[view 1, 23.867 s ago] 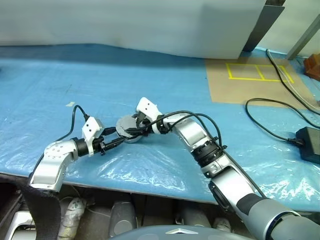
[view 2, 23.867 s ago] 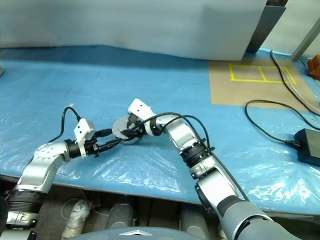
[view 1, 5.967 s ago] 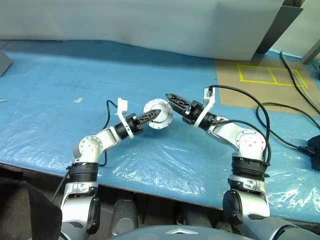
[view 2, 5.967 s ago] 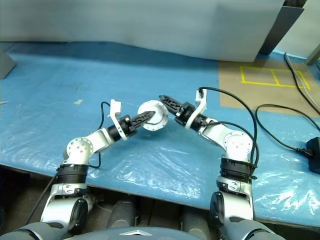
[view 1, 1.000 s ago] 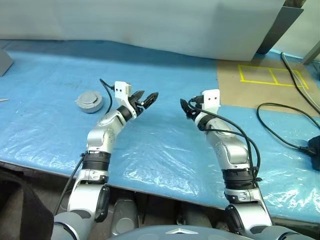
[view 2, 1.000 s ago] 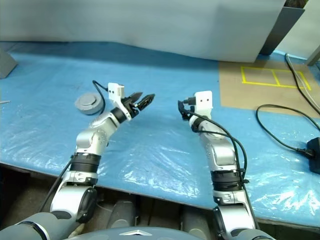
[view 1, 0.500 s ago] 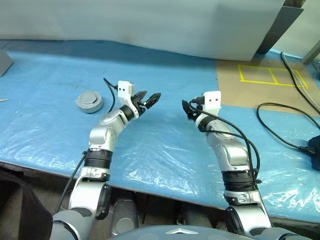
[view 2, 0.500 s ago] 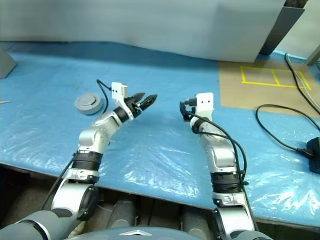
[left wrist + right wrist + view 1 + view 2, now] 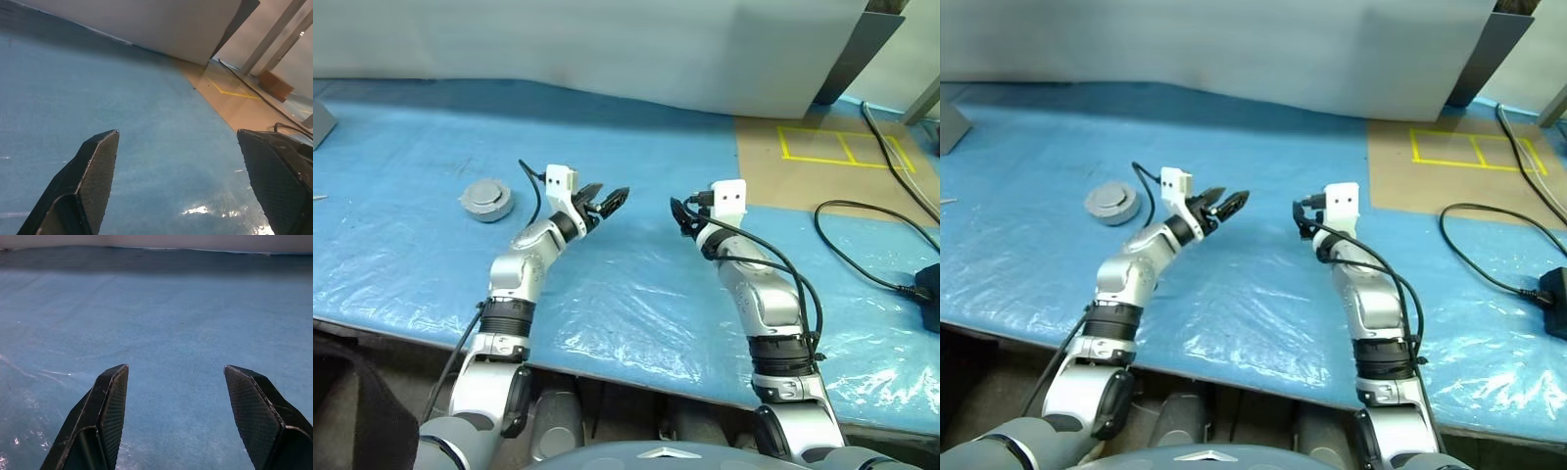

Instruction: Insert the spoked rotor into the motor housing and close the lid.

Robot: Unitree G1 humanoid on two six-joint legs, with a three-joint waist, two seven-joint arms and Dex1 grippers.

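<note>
Item: motor housing (image 9: 487,200), one grey round unit with the lid on top, resting on the blue table (image 9: 636,294) well left of both arms. I judge the rotor inside, unseen, and the task complete. My left gripper (image 9: 604,202): fingers apart, empty. My right gripper (image 9: 677,212): fingers apart, empty.

No text, label, brand or number can be read on anything in these views.
</note>
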